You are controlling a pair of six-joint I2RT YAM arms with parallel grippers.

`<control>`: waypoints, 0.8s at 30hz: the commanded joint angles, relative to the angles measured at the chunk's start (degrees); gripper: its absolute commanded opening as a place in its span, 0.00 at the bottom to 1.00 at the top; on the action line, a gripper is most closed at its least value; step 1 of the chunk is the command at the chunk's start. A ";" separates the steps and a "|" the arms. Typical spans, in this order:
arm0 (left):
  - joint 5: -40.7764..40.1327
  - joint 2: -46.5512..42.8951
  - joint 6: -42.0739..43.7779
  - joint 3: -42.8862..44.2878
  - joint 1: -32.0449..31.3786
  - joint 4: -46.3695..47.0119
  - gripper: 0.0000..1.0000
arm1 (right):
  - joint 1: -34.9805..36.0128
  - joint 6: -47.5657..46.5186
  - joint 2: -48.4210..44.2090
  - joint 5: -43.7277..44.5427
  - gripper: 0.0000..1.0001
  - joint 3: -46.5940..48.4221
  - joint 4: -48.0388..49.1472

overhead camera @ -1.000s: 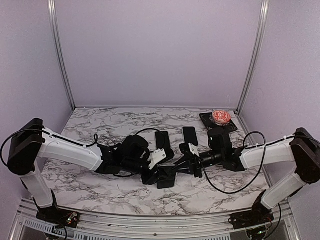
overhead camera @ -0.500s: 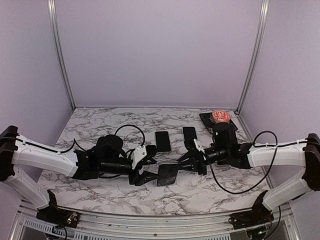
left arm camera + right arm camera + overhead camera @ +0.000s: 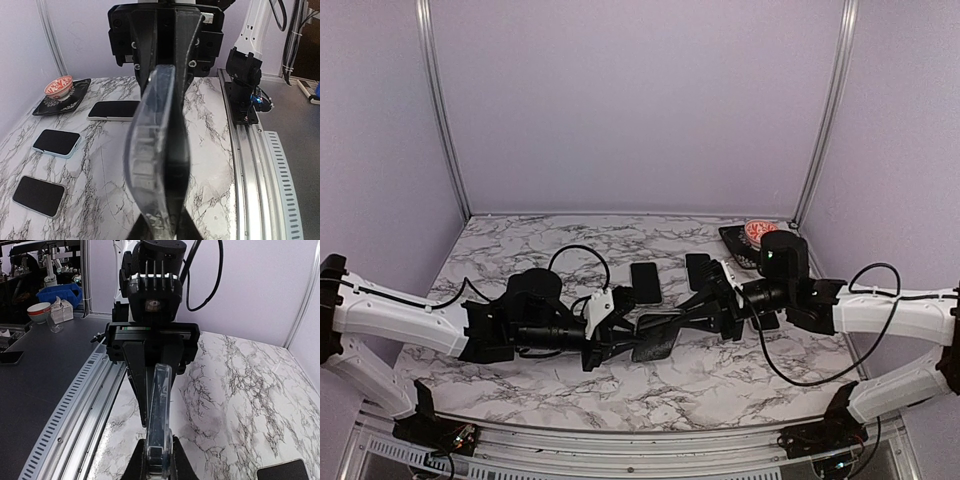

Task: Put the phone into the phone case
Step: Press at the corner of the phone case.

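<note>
The left pincer point(image 3: 620, 340) is closed narrow on one end of the phone case point(image 3: 655, 342), and the right pincer point(image 3: 692, 318) is pinched shut on the opposite end. We therefore have the case spanning the gap between both arms, above the desk point(image 3: 520, 250), midway along it and nearer its near edge. From the left wrist the clear shell bows away from a dark layer beside it; whether that is a phone partly seated, we cannot tell. Three phones lie flat between the case and the far edge: a white-edged phone point(image 3: 116, 110), a blue-edged phone point(image 3: 56, 142) and a plain phone point(image 3: 39, 196).

We judge the main risk to be the soft shell itself. If the arms crowd together it could buckle and spring out of one grip. If they draw apart, a thin end could slip free and the case drop. With both pincers busy, fetching a phone means one must let go, and the case may then sag or twist.

The desk is white marble-pattern with grey veins, smooth and probably slippery. A tray point(image 3: 732, 236) with a small bowl point(image 3: 762, 233) sits in the far right corner. Lilac walls point(image 3: 640, 100) and metal posts point(image 3: 440, 110) close the room behind, and a ribbed rail point(image 3: 620, 440) runs along the near edge.
</note>
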 commanded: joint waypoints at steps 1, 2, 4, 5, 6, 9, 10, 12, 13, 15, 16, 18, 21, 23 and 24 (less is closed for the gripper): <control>-2.42 -2.07 -2.00 2.70 -0.58 3.17 0.49 | 1.42 0.90 -2.96 -2.90 0.00 3.24 3.44; -2.12 -2.19 -1.87 2.57 -0.61 3.16 0.53 | 1.43 1.16 -3.43 -2.93 0.00 3.57 3.22; -2.20 -2.14 -1.58 2.16 -0.64 3.18 0.57 | 1.47 1.44 -4.39 -3.71 0.00 4.43 2.86; -2.23 -1.83 -1.37 1.99 -0.64 3.14 0.57 | 1.39 1.69 -4.88 -4.29 0.00 4.73 2.93; -2.18 -1.45 -1.04 1.79 -0.64 3.09 0.54 | 1.46 1.99 -5.32 -4.86 0.00 4.99 3.08; -2.18 -1.16 -0.93 1.64 -0.68 3.08 0.32 | 1.47 2.66 -6.59 -5.59 0.00 5.25 3.21; -2.15 -1.25 -0.92 1.57 -0.72 3.08 0.24 | 1.40 2.85 -7.04 -5.23 0.00 5.25 3.15; -2.05 -1.60 -0.49 1.51 -0.85 3.09 0.00 | 1.47 3.32 -8.06 -4.86 0.00 5.19 3.53; -2.17 -1.84 -0.11 1.42 -1.08 3.08 0.00 | 1.47 3.68 -8.34 -4.87 0.00 5.17 3.97; -2.55 -2.20 0.52 1.29 -1.56 3.13 0.00 | 1.45 4.32 -8.59 -4.99 0.00 5.16 4.70; -2.86 -2.22 0.31 1.29 -1.60 3.13 0.22 | 1.40 4.60 -8.68 -5.14 0.00 5.28 4.88; -3.18 -1.83 0.23 1.20 -1.65 3.16 0.52 | 1.47 4.88 -8.78 -5.24 0.00 5.62 4.98; -3.33 -1.29 0.26 1.03 -1.64 3.14 0.44 | 1.47 5.20 -9.02 -5.68 0.00 6.06 5.07; -3.84 -1.08 0.31 0.98 -1.65 3.10 0.28 | 1.40 5.16 -9.41 -5.62 0.00 6.11 4.78; -4.37 -1.07 0.26 0.94 -1.69 3.10 0.07 | 1.42 5.12 -9.52 -5.61 0.00 6.01 4.61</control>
